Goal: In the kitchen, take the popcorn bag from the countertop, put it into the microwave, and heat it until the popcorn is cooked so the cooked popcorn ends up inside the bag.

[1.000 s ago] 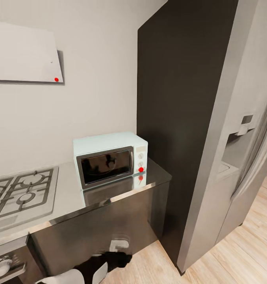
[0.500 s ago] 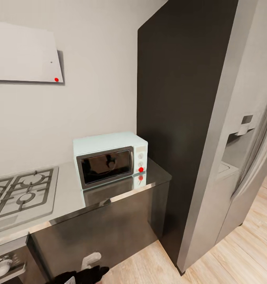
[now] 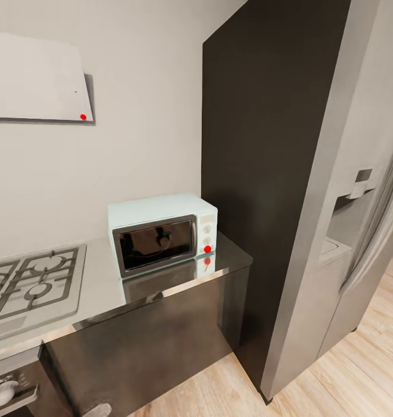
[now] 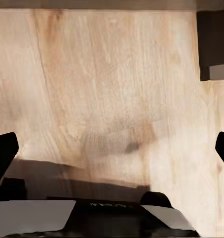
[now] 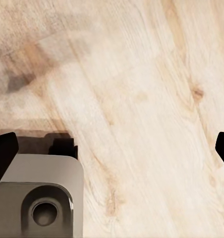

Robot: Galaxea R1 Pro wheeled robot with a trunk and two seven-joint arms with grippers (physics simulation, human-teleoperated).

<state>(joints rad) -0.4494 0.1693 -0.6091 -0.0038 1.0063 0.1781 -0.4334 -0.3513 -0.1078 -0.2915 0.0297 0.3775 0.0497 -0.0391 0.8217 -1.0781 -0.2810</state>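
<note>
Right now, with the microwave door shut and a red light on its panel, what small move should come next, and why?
Probably hold both arms low and wait: the pale mint-blue box microwave on the grey steel countertop has its dark glass door closed and its red indicator light showing, and both wrist views face the wooden floor.

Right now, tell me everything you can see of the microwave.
The microwave is a small pale mint-blue box with a dark glass door in a grey frame, shut. To the right of the door is a cream panel with round knobs and a red light lit at the bottom. It stands upright on the shiny grey countertop, at its back, near the wall. The gas hob lies to one side and the tall dark cabinet stands on the other. Nothing else touches it.
</note>
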